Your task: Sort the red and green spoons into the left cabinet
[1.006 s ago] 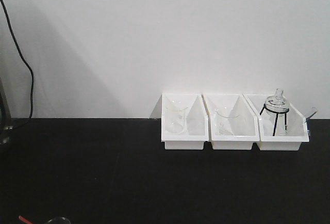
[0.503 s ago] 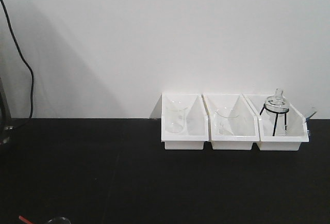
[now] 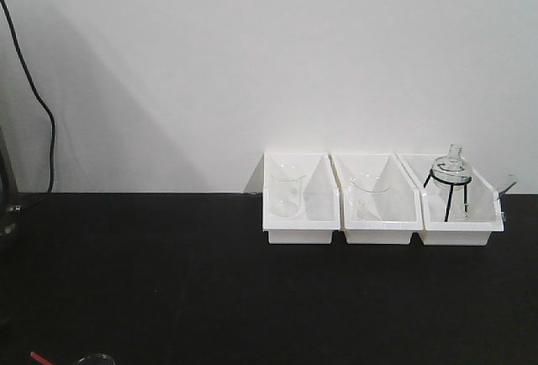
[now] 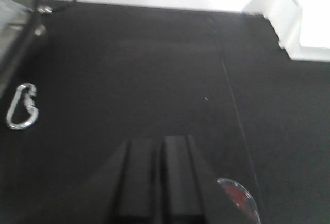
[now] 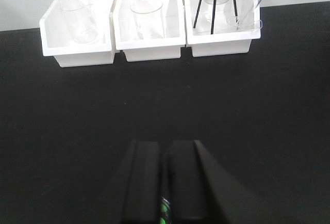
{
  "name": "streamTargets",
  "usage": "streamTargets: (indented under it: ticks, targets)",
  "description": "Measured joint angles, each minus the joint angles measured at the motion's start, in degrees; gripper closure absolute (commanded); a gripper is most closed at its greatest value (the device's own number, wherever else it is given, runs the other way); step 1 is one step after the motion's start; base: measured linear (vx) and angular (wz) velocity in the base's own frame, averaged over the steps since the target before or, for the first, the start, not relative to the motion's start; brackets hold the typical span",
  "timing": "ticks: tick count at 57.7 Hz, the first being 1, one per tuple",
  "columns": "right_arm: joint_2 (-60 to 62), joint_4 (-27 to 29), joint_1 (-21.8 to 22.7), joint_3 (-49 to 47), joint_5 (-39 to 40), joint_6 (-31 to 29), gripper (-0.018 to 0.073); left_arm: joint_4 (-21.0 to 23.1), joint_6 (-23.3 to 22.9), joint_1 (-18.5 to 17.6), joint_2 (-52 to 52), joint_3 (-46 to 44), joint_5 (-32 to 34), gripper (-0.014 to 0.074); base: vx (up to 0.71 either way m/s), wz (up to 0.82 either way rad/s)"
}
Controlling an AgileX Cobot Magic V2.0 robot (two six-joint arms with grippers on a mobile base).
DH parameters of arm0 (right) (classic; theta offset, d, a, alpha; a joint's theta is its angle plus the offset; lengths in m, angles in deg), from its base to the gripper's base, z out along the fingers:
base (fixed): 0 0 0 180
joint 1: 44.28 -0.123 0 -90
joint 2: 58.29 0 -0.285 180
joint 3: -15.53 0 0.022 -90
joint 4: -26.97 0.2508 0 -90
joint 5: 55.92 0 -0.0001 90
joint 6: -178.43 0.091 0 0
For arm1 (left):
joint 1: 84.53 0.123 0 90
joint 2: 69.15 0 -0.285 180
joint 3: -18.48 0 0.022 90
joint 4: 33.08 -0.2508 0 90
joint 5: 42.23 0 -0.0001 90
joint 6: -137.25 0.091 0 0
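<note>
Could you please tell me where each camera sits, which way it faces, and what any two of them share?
Front-facing: set back from the black counter, facing the white wall and three white bins; no robot part shows.
Left wrist: above the left gripper, looking down past its closed fingers at the counter and a carabiner.
Right wrist: above the right gripper, facing the bins; a green spoon shows beyond its fingers.
Shared: front-facing and right wrist views both show all three bins.
</note>
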State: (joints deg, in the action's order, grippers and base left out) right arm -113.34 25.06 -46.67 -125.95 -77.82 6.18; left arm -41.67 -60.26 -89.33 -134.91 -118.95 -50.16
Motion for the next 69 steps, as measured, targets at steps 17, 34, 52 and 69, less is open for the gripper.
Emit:
streamTargets:
  ticks: [17, 34, 52, 69]
  targets:
    - [0.0, -0.1, 0.0, 0.0, 0.3, 0.0, -0.0074, 6.7, -0.3, -1.7, -1.6, 0.0, -5.6, 0.0008, 0.0, 0.0]
    - [0.0, 0.4, 0.0, 0.0, 0.2, 0.0, -0.0018, 25.9, -0.4, -2.0, -5.9, 2.9, -3.9, 0.001, 0.0, 0.0]
    - [0.0, 0.4, 0.0, 0.0, 0.2, 0.0, -0.0001, 32.0, 0.9, -4.1, -12.7, 2.9, 5.5, 0.0011, 0.0, 0.0]
    - [0.0, -0.2, 0.0, 0.0, 0.2, 0.0, -0.0001, 33.6, 0.9, -4.2, -19.2, 2.9, 8.5, 0.0011, 0.0, 0.0]
